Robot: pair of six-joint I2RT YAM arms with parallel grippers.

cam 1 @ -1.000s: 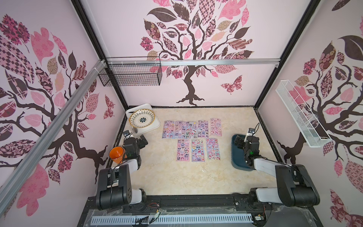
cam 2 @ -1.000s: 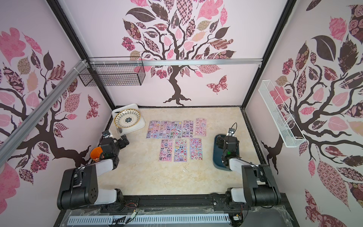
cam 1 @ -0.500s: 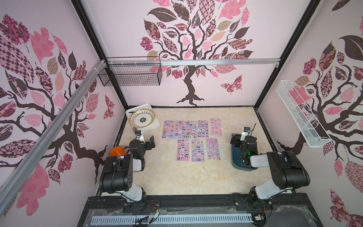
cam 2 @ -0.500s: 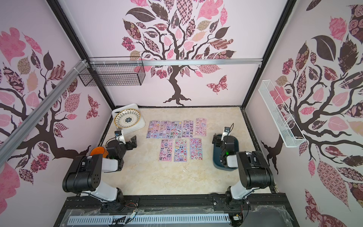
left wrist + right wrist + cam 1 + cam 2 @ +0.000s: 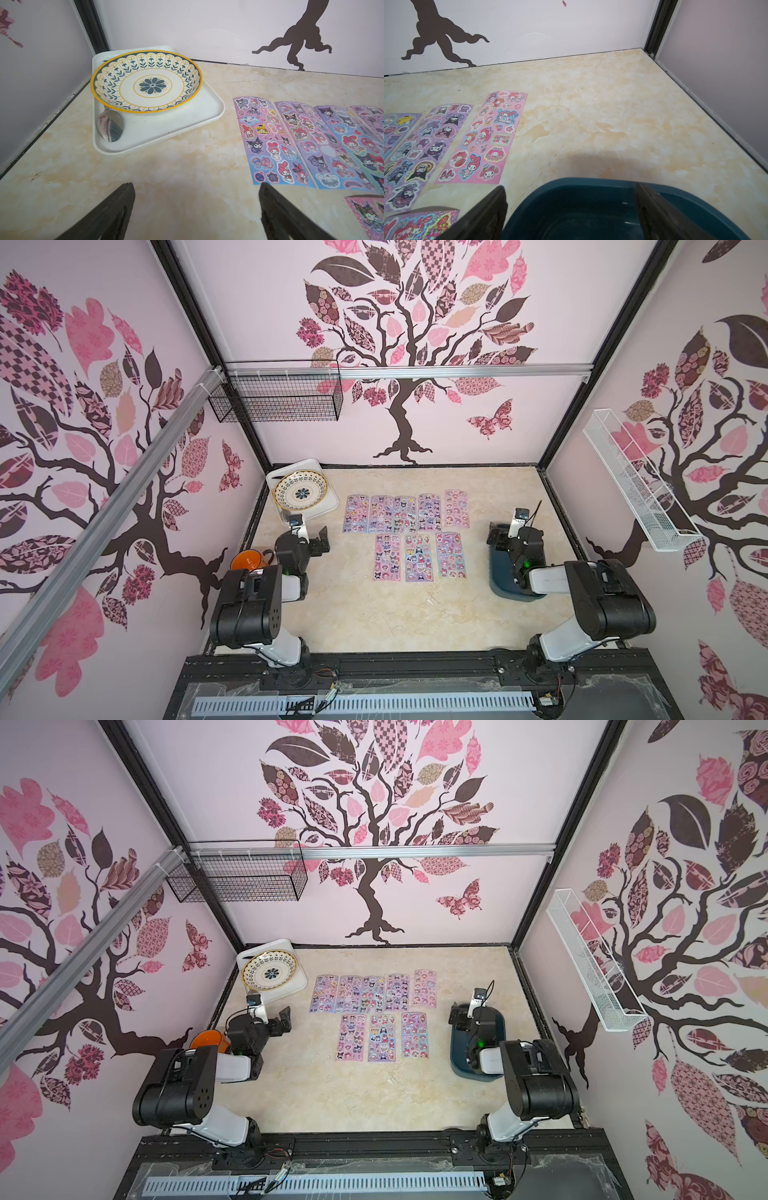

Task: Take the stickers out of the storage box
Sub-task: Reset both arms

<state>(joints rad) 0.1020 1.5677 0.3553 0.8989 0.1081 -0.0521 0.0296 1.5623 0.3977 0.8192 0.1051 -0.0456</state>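
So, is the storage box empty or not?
Seemingly empty: the storage box shows bare floor where visible; eight stickers lie on the table.

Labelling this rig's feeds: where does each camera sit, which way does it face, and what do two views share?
Top views: high above the robot's base, looking down at table, stickers, storage box; left arm, left gripper, right arm, right gripper show.
Left wrist: low behind open jaws, facing the plate on the white tray.
Right wrist: low over the storage box, facing the far corner; open jaws show.
Shared: both wrist views catch the stickers and the tree-trunk decal.
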